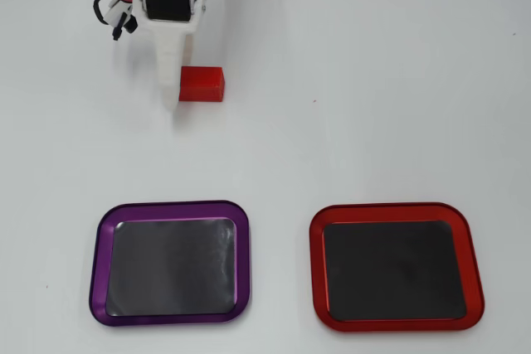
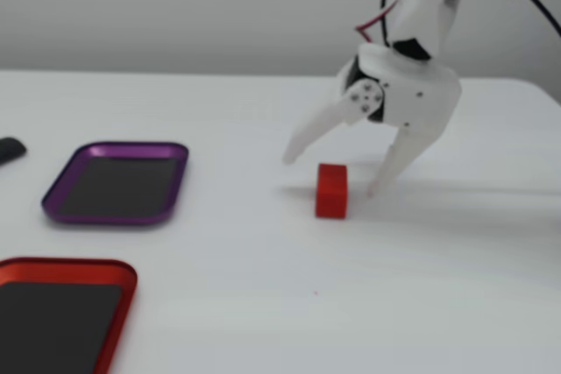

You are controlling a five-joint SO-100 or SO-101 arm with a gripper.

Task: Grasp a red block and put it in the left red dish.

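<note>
The red block (image 1: pixel 202 84) lies on the white table near the top of the overhead view, and mid-table in the fixed view (image 2: pixel 332 190). My white gripper (image 2: pixel 330 174) is open and beside the block, not yet around it: in the fixed view one fingertip (image 2: pixel 373 188) is down at the table to its right, and the other finger is raised to its left. In the overhead view the gripper (image 1: pixel 184 76) is at the block's left side and one long white finger (image 1: pixel 168 72) runs alongside it. The red dish (image 1: pixel 315 267) sits at the lower right there and at the lower left in the fixed view (image 2: pixel 70 266), with nothing in it.
A purple-rimmed tray (image 1: pixel 98 263) of the same shape lies beside the red dish, at the lower left in the overhead view and behind it in the fixed view (image 2: pixel 114 147). A small dark object (image 2: pixel 9 148) lies at the fixed view's left edge.
</note>
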